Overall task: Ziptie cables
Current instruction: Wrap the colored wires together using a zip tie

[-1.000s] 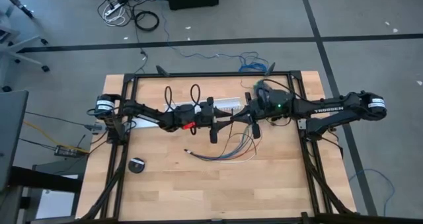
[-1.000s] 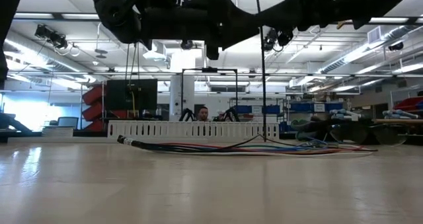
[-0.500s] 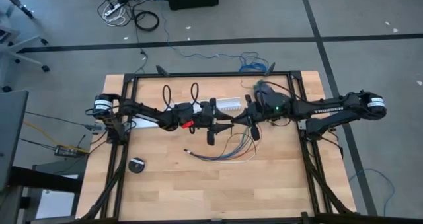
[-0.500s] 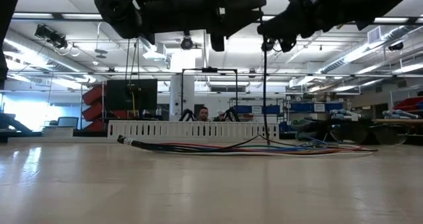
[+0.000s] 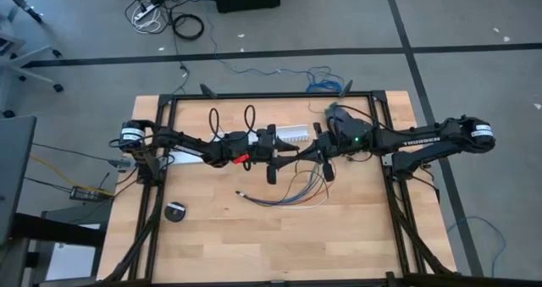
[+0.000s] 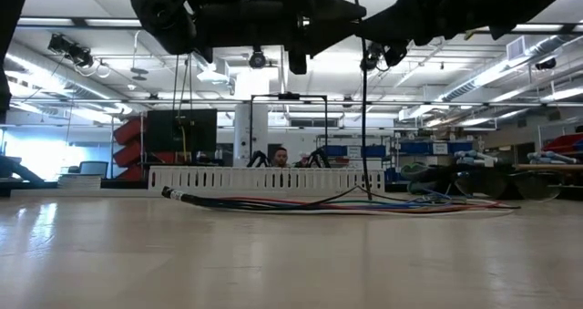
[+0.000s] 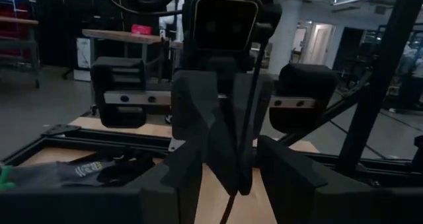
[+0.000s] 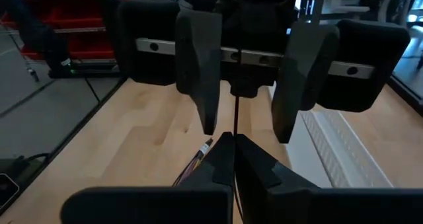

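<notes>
Across a pale, smooth-grained wooden counter (image 5: 254,245): two dark arms meeting nose to nose above its middle. At the far side, a long white slotted channel (image 6: 255,179), rigid plastic, lying left to right. Nearer than that, flat on the wood, the cables (image 5: 292,190), thin limp wires in grey, blue, purple and orange, fanning rightward from a bundled left end. Right tool (image 8: 232,148) pinched fully shut on the ziptie (image 6: 363,118), a thin stiff black strip hanging straight down, long axis upright, its lower end close over the cables. Left tool (image 7: 234,171) about half open, gripping nothing, fingers flanking the strip. Judged nearest for the coming handover or looping: the left.
</notes>
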